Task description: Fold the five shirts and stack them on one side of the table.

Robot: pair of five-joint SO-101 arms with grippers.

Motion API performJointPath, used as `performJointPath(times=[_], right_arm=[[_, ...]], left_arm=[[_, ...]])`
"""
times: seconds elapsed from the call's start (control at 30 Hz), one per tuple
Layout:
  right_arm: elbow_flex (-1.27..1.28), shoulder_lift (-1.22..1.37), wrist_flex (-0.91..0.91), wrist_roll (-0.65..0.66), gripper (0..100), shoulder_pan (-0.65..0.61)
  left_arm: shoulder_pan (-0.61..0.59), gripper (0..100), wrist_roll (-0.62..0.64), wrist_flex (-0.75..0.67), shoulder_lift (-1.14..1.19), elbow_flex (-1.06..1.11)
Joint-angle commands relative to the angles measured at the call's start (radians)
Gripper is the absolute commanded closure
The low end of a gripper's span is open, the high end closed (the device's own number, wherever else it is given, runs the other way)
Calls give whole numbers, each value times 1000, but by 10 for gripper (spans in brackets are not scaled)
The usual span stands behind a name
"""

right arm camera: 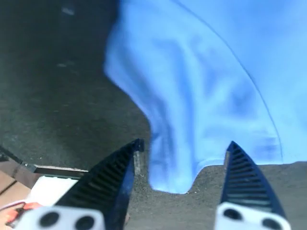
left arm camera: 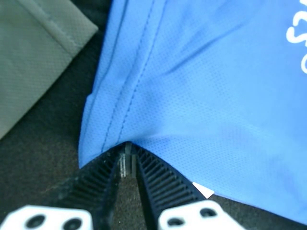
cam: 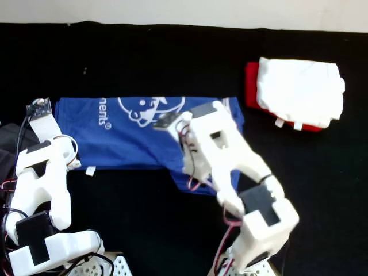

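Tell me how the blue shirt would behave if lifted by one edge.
Probably floppy: the blue shirt puckers where the left jaws pinch its hem. Likely light: the thin, mesh-like cloth ripples softly by the right jaws.

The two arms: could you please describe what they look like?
Both the left arm and the right arm are blocky white shells with black motor blocks and thin red and black cables. The left gripper and the right gripper have black ribbed fingers on white mounts.
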Motion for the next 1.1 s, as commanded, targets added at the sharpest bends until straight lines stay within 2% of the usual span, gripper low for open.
performJointPath(times=[0.0,0.13,0.27,0.5,0.63,0.8,0.87,0.93,1.07], right_arm=[[73,-102,4,37,729,-97],[186,-84,-82,38,731,-124],[234,-24,-245,40,731,-45],[229,165,-343,41,731,21],[171,177,-341,38,745,33],[134,177,-340,37,998,33],[119,170,-332,37,971,53],[77,154,-294,37,995,74],[-48,87,-153,37,991,119]], left_arm=[[-10,991,6,-26,1,-2],[-10,991,6,-26,1,-2],[-10,991,6,-26,1,-2],[-10,991,6,-26,1,-2],[-10,991,6,-26,1,-2],[-10,991,6,-26,1,-2],[-10,991,6,-26,1,-2],[-10,991,6,-26,1,-2],[-10,991,6,-26,1,-2]])
